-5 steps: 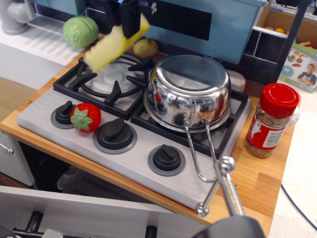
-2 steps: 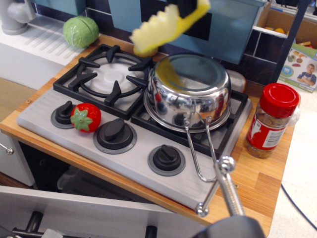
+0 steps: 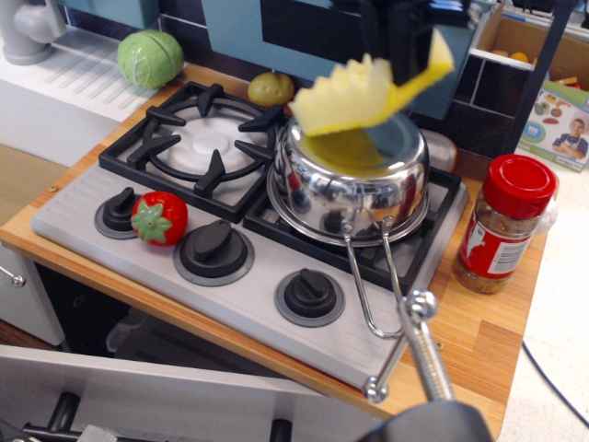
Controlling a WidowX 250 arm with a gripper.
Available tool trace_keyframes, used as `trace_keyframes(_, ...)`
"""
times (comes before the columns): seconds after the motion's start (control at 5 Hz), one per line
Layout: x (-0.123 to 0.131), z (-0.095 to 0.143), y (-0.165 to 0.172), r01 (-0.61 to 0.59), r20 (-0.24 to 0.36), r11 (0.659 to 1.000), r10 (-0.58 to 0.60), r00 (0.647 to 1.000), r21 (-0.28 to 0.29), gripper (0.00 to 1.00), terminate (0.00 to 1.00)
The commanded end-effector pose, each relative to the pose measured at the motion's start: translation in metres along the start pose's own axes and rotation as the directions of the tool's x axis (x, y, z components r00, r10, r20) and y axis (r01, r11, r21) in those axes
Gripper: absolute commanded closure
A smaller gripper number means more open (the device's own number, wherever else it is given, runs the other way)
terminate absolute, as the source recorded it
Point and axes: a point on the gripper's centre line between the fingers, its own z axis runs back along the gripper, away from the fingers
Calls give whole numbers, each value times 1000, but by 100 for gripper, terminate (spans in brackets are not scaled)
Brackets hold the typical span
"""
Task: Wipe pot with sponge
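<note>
The shiny steel pot (image 3: 354,189) stands on the right burner of the toy stove, its wire-loop handle (image 3: 375,281) pointing toward the front. The pale yellow sponge (image 3: 368,90), wavy edge to the left, hangs tilted just above the upside-down pot's upturned bottom and is mirrored in it. My dark gripper (image 3: 405,41) comes down from the top edge and is shut on the sponge's right part. Its fingertips are mostly hidden behind the sponge.
The grey stove (image 3: 230,198) has three black knobs (image 3: 214,249) along the front. A toy strawberry (image 3: 159,217) lies by the left knob. A cabbage (image 3: 150,57) and a potato (image 3: 271,88) sit behind. A red-capped spice jar (image 3: 504,224) stands right of the pot.
My gripper has carried the sponge rightward from above the left burner to just above the pot. The pot has not moved.
</note>
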Motion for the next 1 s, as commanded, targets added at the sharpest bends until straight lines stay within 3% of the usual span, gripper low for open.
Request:
trace_keyframes(0.0, 9, -6, -12, 2, -3, 1000, -2, 1000, 3, 100, 0)
trace_keyframes(0.2, 12, -1, -26, 42, -41, 993, -47, 998, -115, 100, 0)
trace_keyframes(0.4, 5, 3, -44, 110, -54, 976, -122, 991, -186, 100, 0)
trace_keyframes(0.6, -5, 2, -59, 150, -82, 964, -172, 982, -219, 100, 0)
trace_keyframes(0.8, -18, 5, -70, 179, -84, 956, -204, 975, -234, 100, 100)
